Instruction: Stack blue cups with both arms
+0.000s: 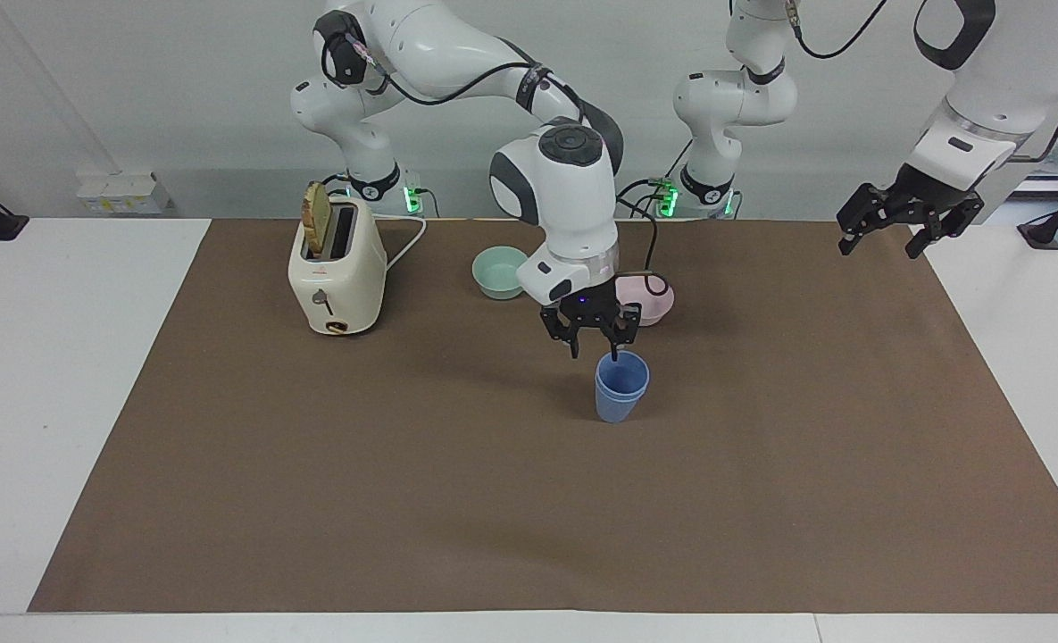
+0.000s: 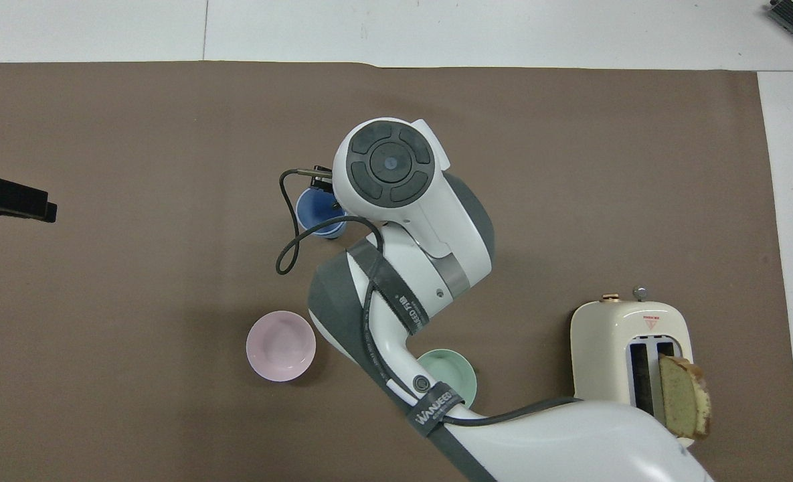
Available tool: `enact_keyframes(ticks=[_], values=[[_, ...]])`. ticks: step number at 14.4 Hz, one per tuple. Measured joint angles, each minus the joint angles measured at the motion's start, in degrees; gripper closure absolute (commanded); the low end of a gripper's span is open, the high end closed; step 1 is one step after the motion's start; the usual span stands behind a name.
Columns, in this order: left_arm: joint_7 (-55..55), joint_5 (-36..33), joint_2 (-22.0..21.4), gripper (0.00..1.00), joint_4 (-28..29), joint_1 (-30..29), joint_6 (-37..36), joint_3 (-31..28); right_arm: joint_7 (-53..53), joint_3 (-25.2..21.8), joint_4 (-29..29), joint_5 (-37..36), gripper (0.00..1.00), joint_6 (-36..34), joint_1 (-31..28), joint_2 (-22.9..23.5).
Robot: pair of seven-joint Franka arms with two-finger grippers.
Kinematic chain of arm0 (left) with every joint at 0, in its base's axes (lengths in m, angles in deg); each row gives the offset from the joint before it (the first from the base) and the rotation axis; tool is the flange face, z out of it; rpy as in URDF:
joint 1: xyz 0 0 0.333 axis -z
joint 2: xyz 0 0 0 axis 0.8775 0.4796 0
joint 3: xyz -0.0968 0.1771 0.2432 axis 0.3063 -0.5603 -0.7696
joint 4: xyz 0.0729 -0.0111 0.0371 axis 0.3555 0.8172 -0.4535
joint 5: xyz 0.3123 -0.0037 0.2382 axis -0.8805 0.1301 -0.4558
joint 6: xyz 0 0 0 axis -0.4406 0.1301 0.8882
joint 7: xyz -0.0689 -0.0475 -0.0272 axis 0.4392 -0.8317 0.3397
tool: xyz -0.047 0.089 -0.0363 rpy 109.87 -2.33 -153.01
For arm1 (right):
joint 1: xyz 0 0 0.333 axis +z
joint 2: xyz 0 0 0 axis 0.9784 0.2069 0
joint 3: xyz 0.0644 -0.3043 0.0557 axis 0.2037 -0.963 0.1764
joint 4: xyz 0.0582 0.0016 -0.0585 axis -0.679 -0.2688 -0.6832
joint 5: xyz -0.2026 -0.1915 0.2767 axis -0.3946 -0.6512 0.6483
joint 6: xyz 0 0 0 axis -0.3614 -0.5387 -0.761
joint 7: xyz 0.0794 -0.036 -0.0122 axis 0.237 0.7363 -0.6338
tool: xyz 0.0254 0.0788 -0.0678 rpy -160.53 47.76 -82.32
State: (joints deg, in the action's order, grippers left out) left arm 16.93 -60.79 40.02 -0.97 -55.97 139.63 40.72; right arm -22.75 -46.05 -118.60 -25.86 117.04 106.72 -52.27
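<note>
Two cups: nested, one inside the other, standing upright as a single stack (image 1: pixel 621 386) on the brown mat (image 1: pixel 529 500), about mid-table, a little toward the left arm's end.
Stack, from above: partly hidden under the right arm's wrist; blue rim and inside show (image 2: pixel 318 211).
Right gripper (image 1: pixel 593 346): fingers spread apart, holding nothing (its height over the stack's rim, and whether a fingertip is in contact with it, cannot be told).
Left gripper (image 1: pixel 880 239): raised over the mat's side at the left arm's end, about halfway out from the robots' edge of the table; fingers spread, empty; this arm waits.
Pink bowl (image 1: pixel 649 297): on the mat, nearer the robots than the stack.
Green bowl (image 1: pixel 499 271): beside the pink bowl, toward the right arm's end.
Toaster (image 1: pixel 336 277): toward the right arm's end, a slice standing in one slot.
Progress: stacking looks done (upper cup seated deep, only its rim band above the lower).
Remaining: likely only parking the right arm.
</note>
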Motion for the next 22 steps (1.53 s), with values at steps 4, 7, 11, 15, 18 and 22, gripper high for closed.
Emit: enact_keyframes(ticks=[4, 7, 11, 15, 18, 22], values=[[0.0, 0.0, 0.0, 0.0, 0.0, 0.0, 0.0, 0.0, -16.1, -0.3, 0.4, 0.0, 0.0, -11.3, -9.0, -7.7], [-0.1, 0.0, 0.0, 0.0, 0.0, 0.0, 0.0, 0.1, -24.2, -0.5, 0.5, -0.1, 0.0, -16.7, -14.7, -12.2], [-0.1, 0.0, 0.0, 0.0, 0.0, 0.1, -0.1, 0.4, -34.1, -0.6, 0.4, -0.1, 0.0, -18.4, -22.8, -14.8], [-0.1, 0.0, -0.4, 0.0, -0.2, -0.1, -0.9, 0.2, -38.0, -0.6, -4.3, 0.0, 0.0, -18.5, -26.4, -16.9], [-0.1, 0.0, -1.3, 0.0, -0.5, -0.5, -1.3, 0.0, -38.0, -0.2, -6.8, 0.0, 0.0, -18.5, -26.4, -18.7], [-0.1, 0.0, -1.3, 0.0, -0.5, -0.5, -1.3, 0.0, -38.0, -0.2, -7.3, 0.0, 0.0, -18.5, -26.4, -19.1]])
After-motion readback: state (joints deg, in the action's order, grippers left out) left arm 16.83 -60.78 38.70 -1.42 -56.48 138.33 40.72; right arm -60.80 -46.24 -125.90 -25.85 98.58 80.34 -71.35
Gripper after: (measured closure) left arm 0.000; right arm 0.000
